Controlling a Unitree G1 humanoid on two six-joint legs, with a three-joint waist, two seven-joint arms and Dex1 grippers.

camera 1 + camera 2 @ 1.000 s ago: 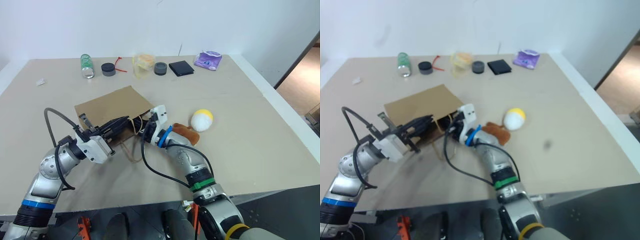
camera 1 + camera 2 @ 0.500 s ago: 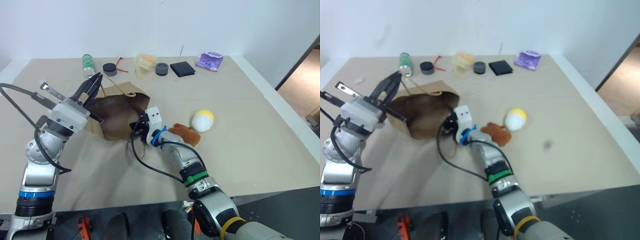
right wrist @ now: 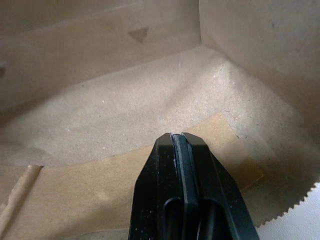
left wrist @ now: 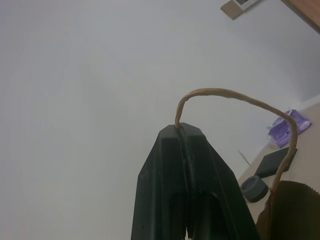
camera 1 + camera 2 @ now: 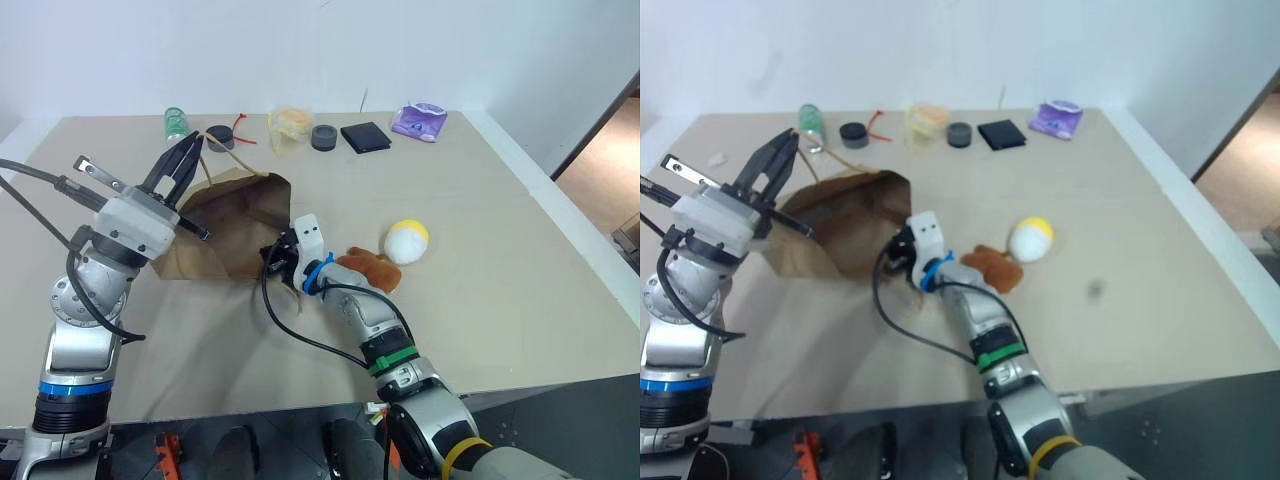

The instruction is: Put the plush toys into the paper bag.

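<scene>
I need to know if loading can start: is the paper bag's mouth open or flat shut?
Open: the left gripper lifts a handle, and the paper bag gapes toward the right gripper.

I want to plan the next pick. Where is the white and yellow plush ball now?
The plush ball lies on the table right of centre in the head views, beside the brown plush toy, outside the paper bag.

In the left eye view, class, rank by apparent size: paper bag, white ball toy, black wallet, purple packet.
1. Paper bag
2. White ball toy
3. Black wallet and purple packet: alike and farther off, so unranked.
</scene>
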